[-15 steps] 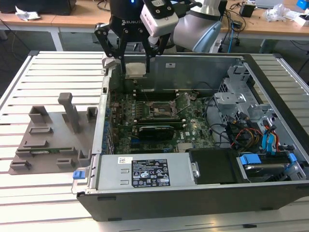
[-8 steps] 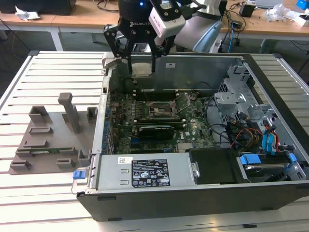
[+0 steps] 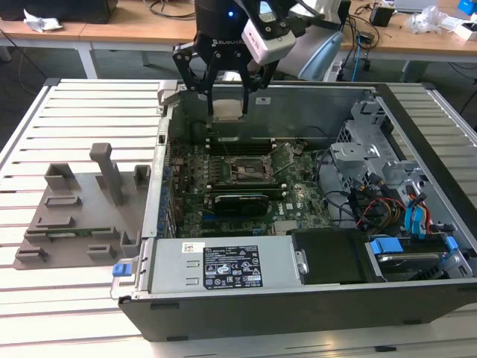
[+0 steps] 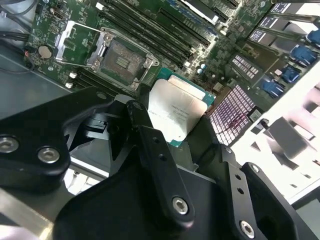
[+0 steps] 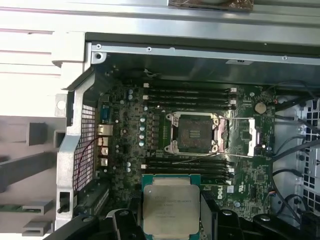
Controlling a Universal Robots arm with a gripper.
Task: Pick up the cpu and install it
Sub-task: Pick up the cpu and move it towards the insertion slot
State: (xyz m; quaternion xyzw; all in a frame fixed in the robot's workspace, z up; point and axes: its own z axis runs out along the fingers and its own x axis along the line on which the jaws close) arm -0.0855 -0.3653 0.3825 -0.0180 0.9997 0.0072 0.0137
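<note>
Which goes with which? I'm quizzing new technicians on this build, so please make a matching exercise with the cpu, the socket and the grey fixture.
Things: 1 cpu; 2 socket; 3 grey fixture.
States: A open and empty; B on the slatted table beside the case; C gripped by the end effector.
Pairs: 1-C, 2-A, 3-B.

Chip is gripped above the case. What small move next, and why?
Probably carry the gripper sideways until the cpu it holds sits over the open socket: in the first wrist view the cpu is offset from the socket, with memory slots between them.
</note>
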